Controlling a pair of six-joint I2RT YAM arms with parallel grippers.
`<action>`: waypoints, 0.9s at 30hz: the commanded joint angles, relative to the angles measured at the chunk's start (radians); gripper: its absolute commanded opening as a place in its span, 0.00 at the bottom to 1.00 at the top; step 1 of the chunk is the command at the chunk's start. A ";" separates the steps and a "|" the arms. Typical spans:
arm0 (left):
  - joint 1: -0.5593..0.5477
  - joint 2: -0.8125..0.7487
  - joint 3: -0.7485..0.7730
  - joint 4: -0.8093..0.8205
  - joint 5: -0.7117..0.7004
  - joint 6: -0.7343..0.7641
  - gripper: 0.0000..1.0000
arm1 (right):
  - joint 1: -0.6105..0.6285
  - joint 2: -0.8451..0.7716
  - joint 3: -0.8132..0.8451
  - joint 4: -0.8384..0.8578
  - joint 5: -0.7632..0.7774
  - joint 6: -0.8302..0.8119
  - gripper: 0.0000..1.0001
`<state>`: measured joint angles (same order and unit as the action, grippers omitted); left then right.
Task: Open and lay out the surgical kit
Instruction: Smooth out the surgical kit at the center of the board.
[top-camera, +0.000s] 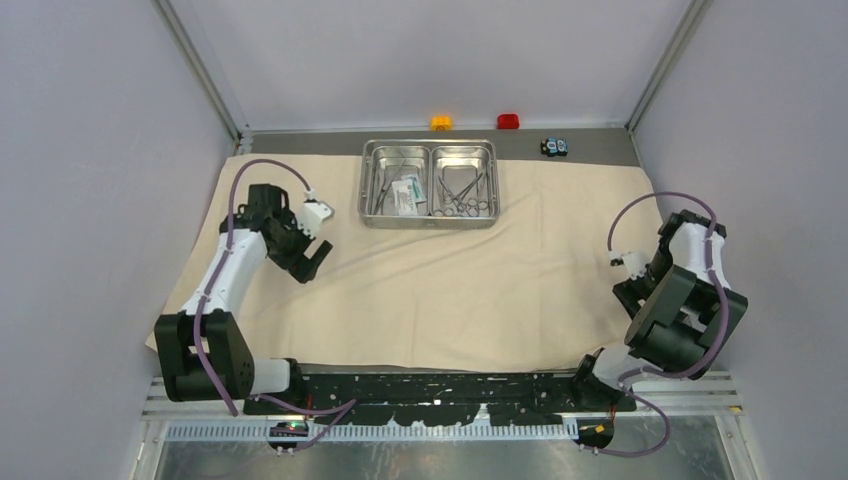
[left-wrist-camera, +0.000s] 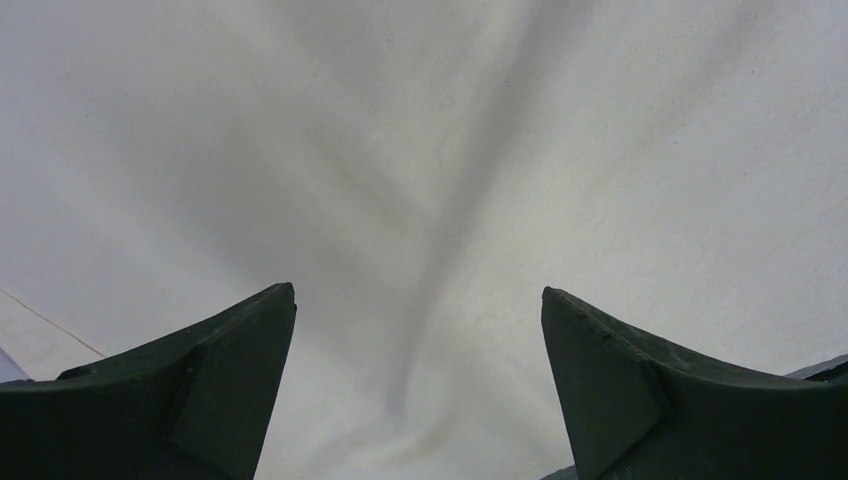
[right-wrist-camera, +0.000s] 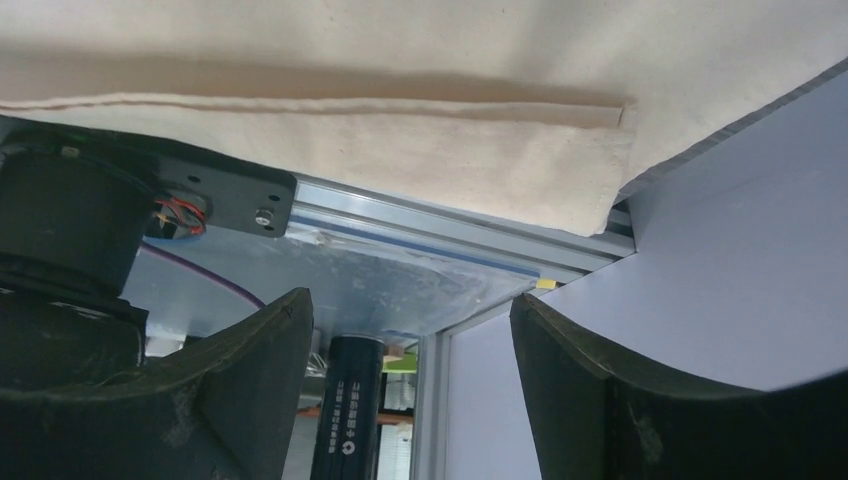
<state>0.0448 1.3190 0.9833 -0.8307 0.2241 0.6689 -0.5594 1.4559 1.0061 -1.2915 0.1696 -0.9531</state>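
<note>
My left arm rises from its base at the near left corner, elbow bent, forearm slanting in toward the middle. The left gripper (top-camera: 312, 262) hangs over the left part of the beige cloth (top-camera: 450, 290), aimed down at it. Its fingers (left-wrist-camera: 230, 380) stand wide apart with nothing between them. Only pale fabric shows there, with a soft crease running up the middle of my wrist view. The tips do not touch the cloth.

My right arm is folded tight on itself by the right side of the table, and the right gripper (right-wrist-camera: 412, 300) is tipped down and back toward the near edge. Its fingers are parted too, and empty — past them I see the cloth's hemmed near corner draped over the table edge, with the aluminium rail (right-wrist-camera: 450, 235) under it.

The cloth lies spread across the table. The steel tray (top-camera: 366, 185) sits at its far edge, about midway, well apart from both grippers. The packets (top-camera: 405, 195) and a few slim instruments lie in its left compartment; the ring-handled clamps (top-camera: 462, 192) lie heaped in the right.
</note>
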 joint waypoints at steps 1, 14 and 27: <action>-0.032 0.017 0.001 0.048 -0.031 -0.009 0.96 | -0.053 0.039 0.038 -0.041 0.065 -0.104 0.77; -0.071 0.023 -0.015 0.067 -0.062 -0.013 0.96 | -0.068 0.184 0.004 0.116 0.147 -0.183 0.78; -0.077 0.033 -0.014 0.068 -0.091 -0.015 0.96 | -0.091 0.233 -0.065 0.290 0.118 -0.210 0.45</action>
<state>-0.0273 1.3499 0.9691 -0.7952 0.1478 0.6609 -0.6319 1.6699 0.9348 -1.0492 0.2939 -1.1439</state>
